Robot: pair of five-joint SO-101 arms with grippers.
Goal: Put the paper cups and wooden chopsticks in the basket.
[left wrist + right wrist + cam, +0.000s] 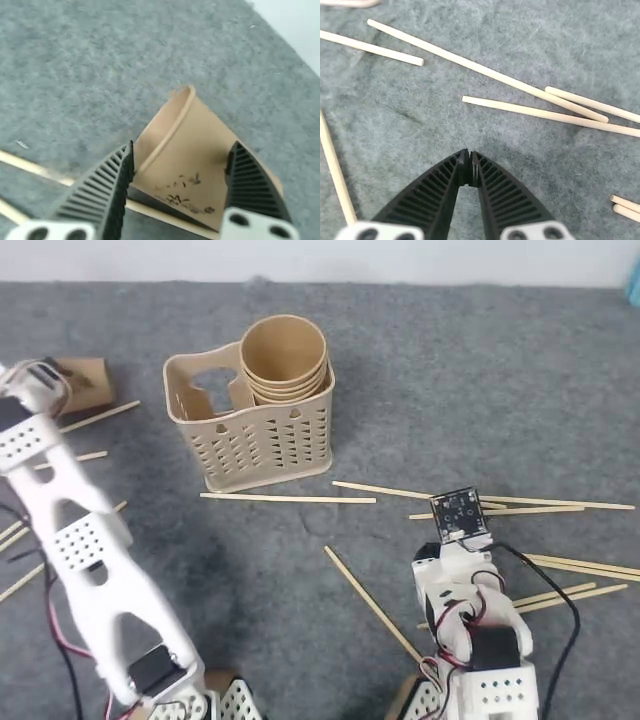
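Looming lowest in the high view, the left arm [92, 570] is stretching toward the far left corner, while the right arm [470, 640] is sitting low beside it. Grey, carpet-like tabletop [470, 370] is carrying everything. At the middle back the basket [250, 445] is standing upright, holding a nested stack of paper cups [285, 355] at one end, so that part looks done. One last paper cup [200, 125] is lying on its side, the left claw [181, 150] spread to either side of it and not yet pinching. The right claw [469, 155] is pressed together on nothing, hovering over loose wooden chopsticks [485, 72]. None seems to be lying in the basket; all of them are waiting.
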